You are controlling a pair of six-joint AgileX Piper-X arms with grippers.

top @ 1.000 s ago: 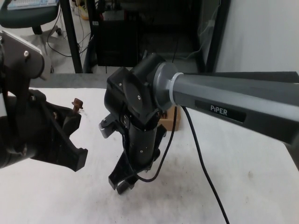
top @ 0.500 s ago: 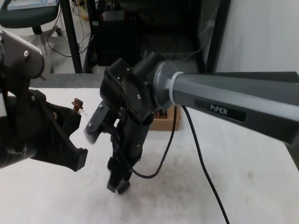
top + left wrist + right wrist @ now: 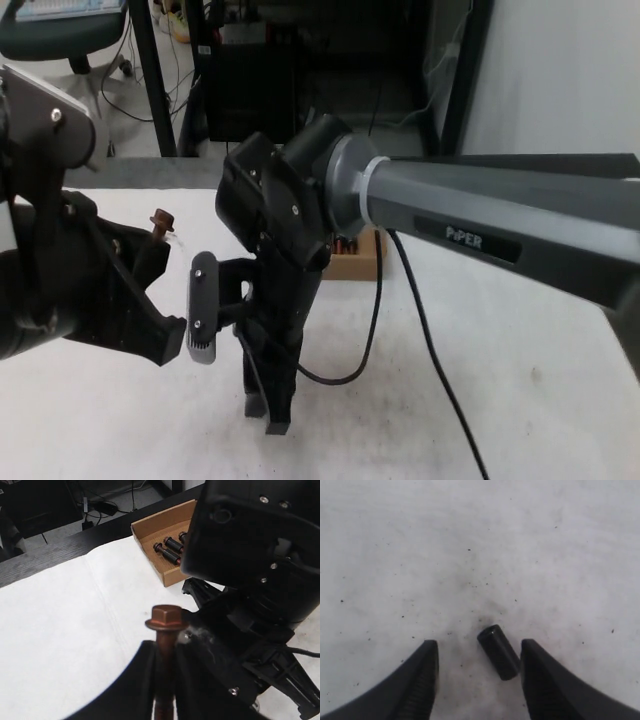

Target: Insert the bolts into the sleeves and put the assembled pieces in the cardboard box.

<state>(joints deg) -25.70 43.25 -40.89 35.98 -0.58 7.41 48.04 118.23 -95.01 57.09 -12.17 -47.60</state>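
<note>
A copper-coloured bolt [image 3: 164, 622] stands head-up, its shaft clamped in my left gripper [image 3: 167, 685]; in the high view this bolt [image 3: 161, 218] sticks up at the left, above the gripper [image 3: 150, 255]. A short black sleeve [image 3: 498, 651] lies on its side on the white table. My right gripper [image 3: 479, 644] hangs open just above it, one finger [image 3: 426, 677] on each side, not touching. In the high view the right gripper [image 3: 272, 415] points straight down at the table centre. The cardboard box [image 3: 150, 530] holds assembled bolt-and-sleeve pieces [image 3: 168, 553].
The box [image 3: 356, 262] sits behind the right arm's wrist. A black cable [image 3: 430, 350] trails from that arm across the white table [image 3: 520, 400]. The two arms stand close together. Beyond the table's far edge are dark frames and a chair.
The right arm's wrist has turned and its gripper has come down to point straight at the table. The left arm with the bolt has kept still.
</note>
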